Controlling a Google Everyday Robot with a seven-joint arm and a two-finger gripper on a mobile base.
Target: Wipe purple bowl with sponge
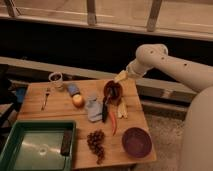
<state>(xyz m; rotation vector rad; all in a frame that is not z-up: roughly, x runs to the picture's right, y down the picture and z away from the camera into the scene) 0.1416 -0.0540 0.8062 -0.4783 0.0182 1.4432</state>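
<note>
At the back edge of the wooden worktop (55,111), my gripper (121,76) hangs well above the far rim of the reddish-brown bowl (113,90), its pale fingers spread and holding nothing. My white arm (172,62) reaches in from the right side.

The purple bowl (136,141) sits at the front right corner of the worktop, well apart from my gripper, upright and with nothing in it that I can see. The sponge (73,89) lies left of the middle, its blue side showing, just behind the apple (78,100) and touching it or nearly so (I cannot tell which).

A grey-blue cloth (93,109) lies right of the apple. A dark utensil (105,107) leans out of the reddish-brown bowl toward the front, beside the cloth. A red chili (114,121) lies in front of that bowl, and a yellow peel or banana (122,107) lies just right of it. A bunch of dark grapes (95,141) lies near the front edge, left of the purple bowl. A glass cup (56,79) stands at the back left with a fork (46,97) in front of it. A green tray (20,131) fills the front left corner.
</note>
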